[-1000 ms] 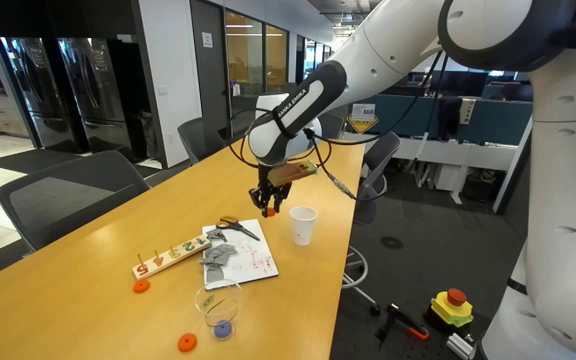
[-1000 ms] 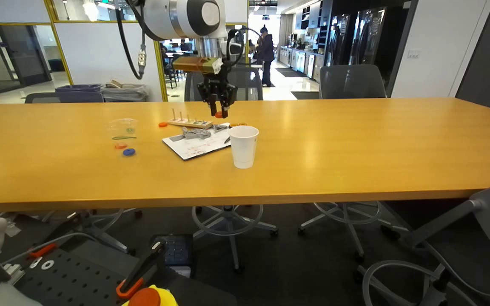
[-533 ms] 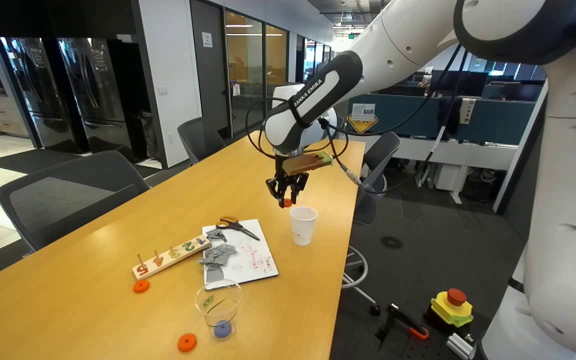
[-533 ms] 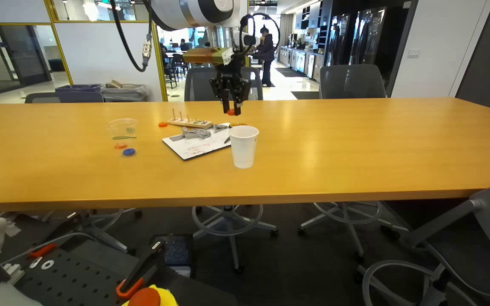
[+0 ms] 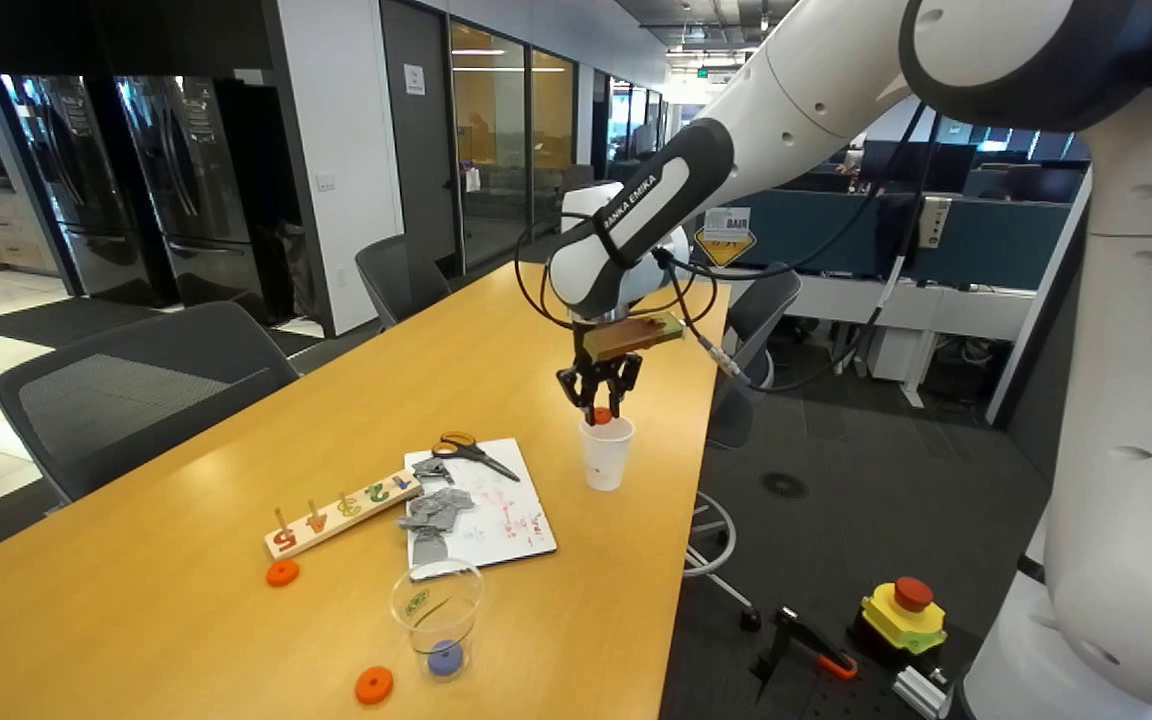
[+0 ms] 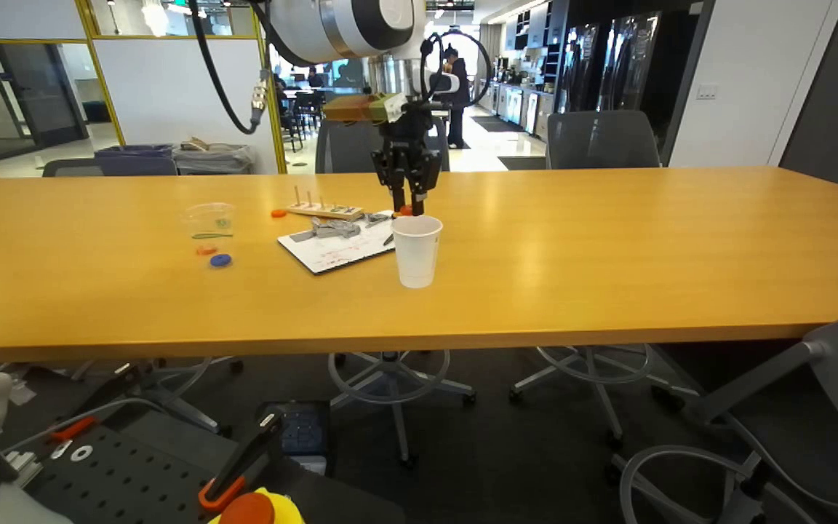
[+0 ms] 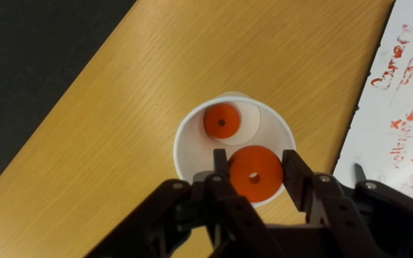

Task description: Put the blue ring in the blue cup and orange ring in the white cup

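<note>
My gripper (image 7: 254, 153) is shut on an orange ring (image 7: 255, 163), gripping its two sides. It holds the ring over the mouth of the white cup (image 7: 188, 143), partly past the rim nearest the gripper in the wrist view. On that cup's floor lies a second orange ring (image 7: 221, 114). The white cup stands upright on the table in both exterior views (image 5: 605, 462) (image 6: 417, 258), right below my gripper (image 5: 603, 413). Farther off, the see-through cup (image 5: 428, 612) stands upright. Through its wall the blue ring (image 5: 445, 660) shows at the bottom.
Two loose orange rings (image 5: 282, 572) (image 5: 373, 685) lie on the table near the see-through cup. A numbered peg strip (image 5: 348, 515) touches a whiteboard (image 5: 501, 515) bearing scissors (image 5: 476, 456) and grey scraps (image 5: 438, 508). The table's edge (image 7: 66, 89) runs close to the white cup.
My gripper has carried the orange ring across to the white cup, first rising a little, then sinking to just above its rim. The cups and the loose rings have stayed put.
</note>
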You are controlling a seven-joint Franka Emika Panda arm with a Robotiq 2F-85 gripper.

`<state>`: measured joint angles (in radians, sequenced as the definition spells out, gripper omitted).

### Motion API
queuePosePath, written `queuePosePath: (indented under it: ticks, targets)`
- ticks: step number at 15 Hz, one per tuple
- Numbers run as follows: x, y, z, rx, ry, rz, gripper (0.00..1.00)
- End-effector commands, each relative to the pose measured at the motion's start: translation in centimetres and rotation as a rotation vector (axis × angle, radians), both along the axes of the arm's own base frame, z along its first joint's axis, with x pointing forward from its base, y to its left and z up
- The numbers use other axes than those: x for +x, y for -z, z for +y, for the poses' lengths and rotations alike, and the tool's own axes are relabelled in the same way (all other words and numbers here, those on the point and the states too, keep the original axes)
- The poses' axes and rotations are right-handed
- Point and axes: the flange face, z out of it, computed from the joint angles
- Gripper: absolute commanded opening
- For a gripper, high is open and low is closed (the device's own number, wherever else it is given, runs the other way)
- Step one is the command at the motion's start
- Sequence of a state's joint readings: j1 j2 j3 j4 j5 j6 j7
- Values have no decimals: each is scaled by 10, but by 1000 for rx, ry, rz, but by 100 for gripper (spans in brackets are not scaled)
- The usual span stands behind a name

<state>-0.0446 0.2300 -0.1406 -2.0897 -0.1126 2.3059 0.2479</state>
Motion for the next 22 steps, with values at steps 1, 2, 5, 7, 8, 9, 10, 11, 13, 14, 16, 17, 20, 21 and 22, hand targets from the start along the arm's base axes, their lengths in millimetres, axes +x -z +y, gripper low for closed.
queuePosePath:
  ticks: [1, 2, 5, 7, 8, 9, 10, 11, 13, 14, 16, 17, 20, 21, 22]
  targets:
    - [-4, -1, -3, -10, 26, 27, 50]
    - [-4, 0, -3, -7, 28, 33, 68]
    - [-4, 0, -1, -5, 23, 29, 90]
    - [28, 20, -1, -7, -4, 18, 100]
    - [41, 21, 4, -20, -26, -2, 100]
    - [54, 25, 11, -26, -65, -25, 100]
    - [67, 26, 22, -24, -103, -49, 100]
    - [80, 30, 35, -26, -144, -70, 100]
    - [103, 39, 63, -23, -223, -103, 100]
    - [114, 44, 79, -19, -264, -119, 100]
    - [130, 52, 107, -3, -330, -141, 100]
    - [135, 55, 120, 11, -368, -151, 100]
    - [140, 60, 162, 46, -478, -173, 100]
    - [135, 56, 176, 63, -525, -180, 100]
    - [130, 54, 190, 78, -569, -182, 100]
